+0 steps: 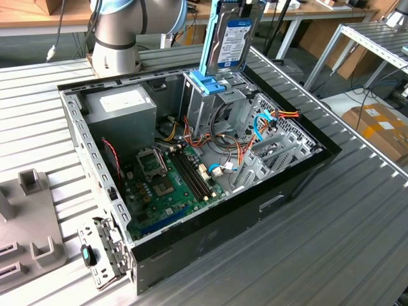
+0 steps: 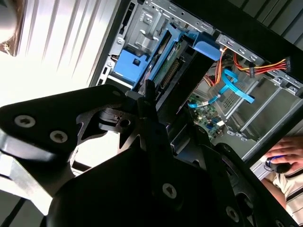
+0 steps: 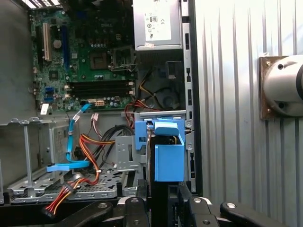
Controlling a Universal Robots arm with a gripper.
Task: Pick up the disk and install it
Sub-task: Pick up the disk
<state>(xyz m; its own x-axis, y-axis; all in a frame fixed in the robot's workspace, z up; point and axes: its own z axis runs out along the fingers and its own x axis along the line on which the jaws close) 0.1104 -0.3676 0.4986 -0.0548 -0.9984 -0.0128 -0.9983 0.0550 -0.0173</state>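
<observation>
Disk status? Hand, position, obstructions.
Hand shut on disk. Disk upright, lower end at drive cage top. Light-blue cables beside cage, clear of disk.

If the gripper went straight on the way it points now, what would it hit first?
Probably the drive cage: the disk in the gripper hangs upright right over its blue top; whether they already touch is unclear.

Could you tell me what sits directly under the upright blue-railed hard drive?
The grey metal drive cage with a blue plastic top stands under the dark rectangular hard drive with blue side rails. The slot's inside is covered by the drive.
</observation>
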